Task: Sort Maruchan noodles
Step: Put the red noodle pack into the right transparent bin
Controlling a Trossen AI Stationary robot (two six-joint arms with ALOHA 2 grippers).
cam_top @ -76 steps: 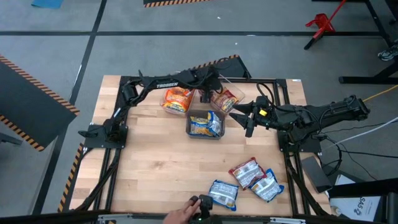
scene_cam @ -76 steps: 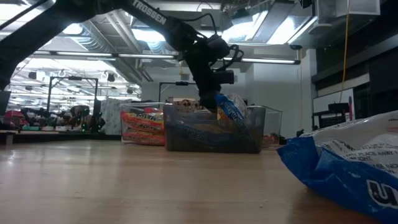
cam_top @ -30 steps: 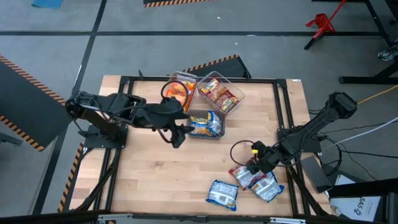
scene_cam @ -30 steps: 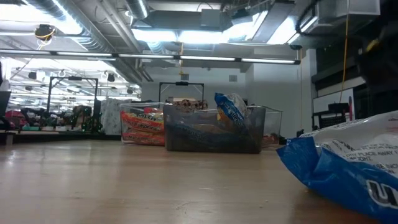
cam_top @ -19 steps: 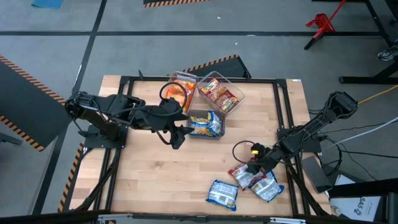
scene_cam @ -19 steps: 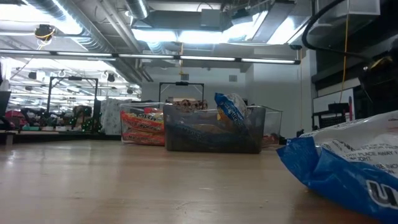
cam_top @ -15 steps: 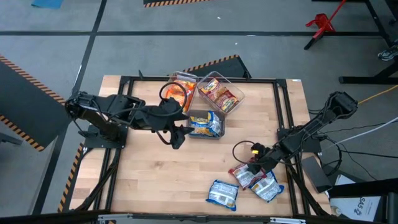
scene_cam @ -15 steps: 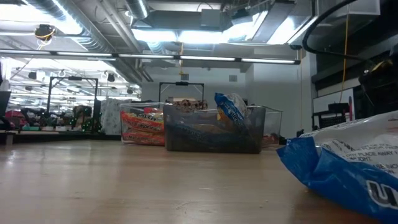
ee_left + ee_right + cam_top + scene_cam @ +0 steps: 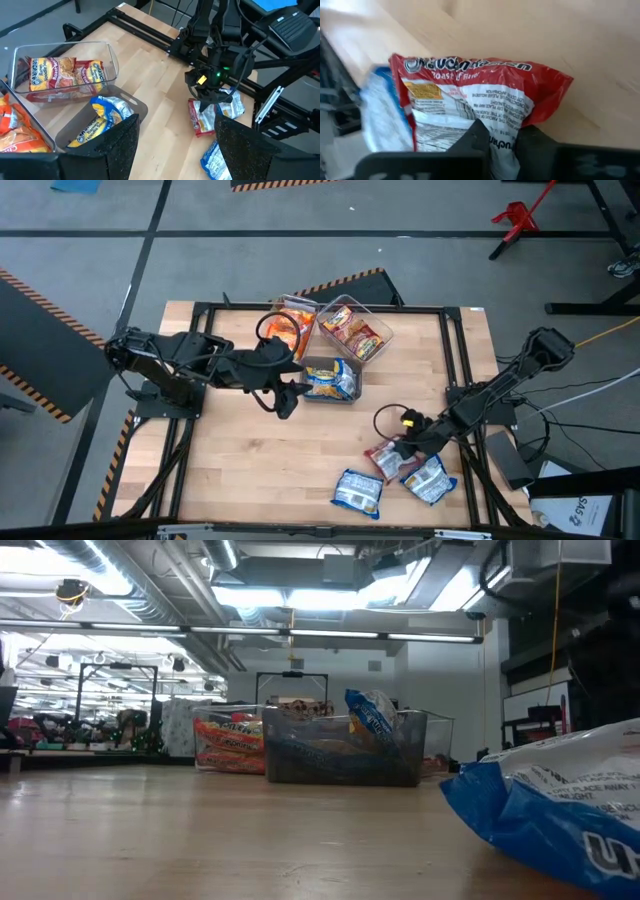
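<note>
Here the right gripper (image 9: 403,445) is pressed together on the edge of a red-and-white crinkly plastic noodle packet (image 9: 475,105) lying on the wooden table (image 9: 250,470), near its front right corner. Two blue-and-white plastic noodle packets (image 9: 359,490) lie just beside it. The left gripper (image 9: 287,402) hangs with fingers spread beside the grey plastic bin (image 9: 328,394) holding blue packets.

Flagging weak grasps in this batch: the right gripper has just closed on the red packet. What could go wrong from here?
1. The right gripper pinches only the edge of the red-and-white packet, so the crinkly packet might slip out during the lift.
2. A blue-and-white packet lies against it and could be dragged along.
3. The open left gripper waits beside the bins, so a drop-off there may crowd it.
</note>
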